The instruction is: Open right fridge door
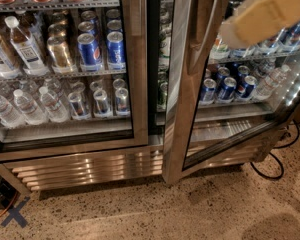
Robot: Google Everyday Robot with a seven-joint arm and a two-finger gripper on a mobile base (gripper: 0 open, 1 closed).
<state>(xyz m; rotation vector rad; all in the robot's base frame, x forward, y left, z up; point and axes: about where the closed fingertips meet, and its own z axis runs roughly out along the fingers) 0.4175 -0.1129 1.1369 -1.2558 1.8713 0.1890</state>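
Note:
The right fridge door point(181, 99), a steel-framed glass door, stands partly open. Its free left edge is swung out toward me, away from the middle post. Its long vertical handle point(206, 29) runs down the upper frame. My cream-coloured arm point(270, 9) comes in from the upper right, and its gripper point(226, 34) sits just right of that handle, in front of the glass. Through the gap I see cans on the inner shelves point(162, 91). The left door point(136, 59) is shut, with water bottles and cans behind its pane.
A steel grille point(90, 169) runs along the fridge's base. A black cable point(272, 166) loops on the speckled floor at the right, near the open door's hinge side. A blue X mark point(15, 213) lies on the floor at bottom left.

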